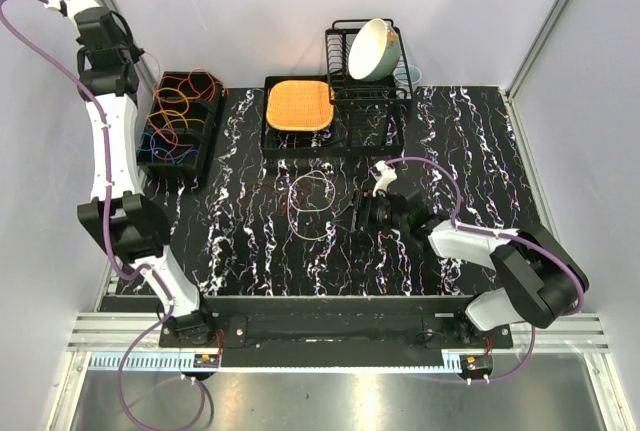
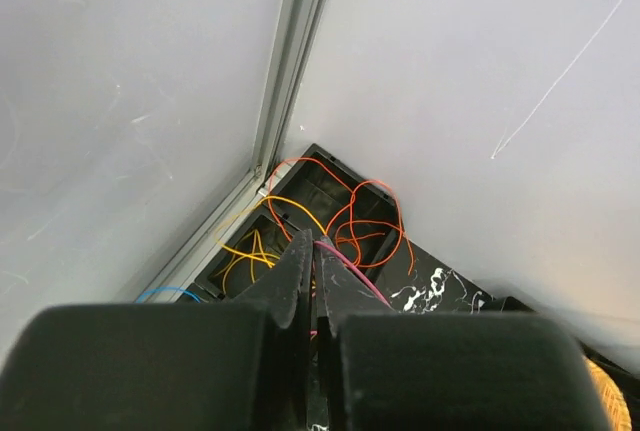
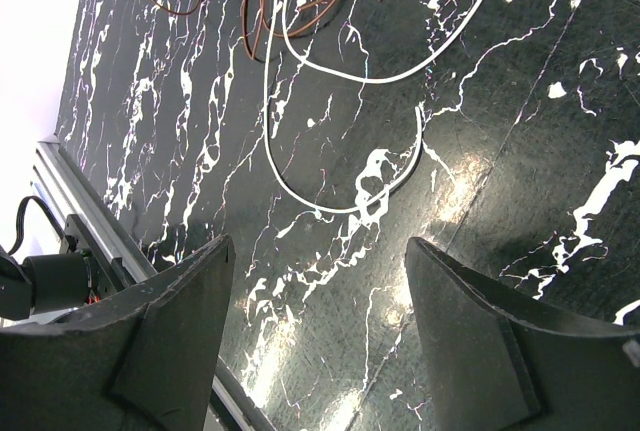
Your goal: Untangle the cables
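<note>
Top external: left arm raised to the far-left corner over a black bin point(image 1: 172, 175) holding tangled cables point(image 1: 178, 116) in orange, red, yellow and blue. Loose loops point(image 1: 312, 203) lie mid-table.

Left wrist: left gripper point(image 2: 312, 246) jaws pressed together, pinching a purple cable point(image 2: 350, 266); orange strands point(image 2: 370, 216) lie in the bin below.

Right wrist: right gripper point(image 3: 320, 243) jaws spread wide, low over the marble table point(image 3: 520, 71). White cable point(image 3: 300, 186) and brown cable point(image 3: 260, 11) lie flat beyond the tips.

Orange, red, yellow and blue loops point(image 1: 178, 119) are seen heaped and tangled inside the black bin point(image 1: 185, 175). A purple strand point(image 2: 350, 263) is held up above that bin. To the bin's right, white and brown loops point(image 1: 312, 201) are laid flat, overlapping.
</note>
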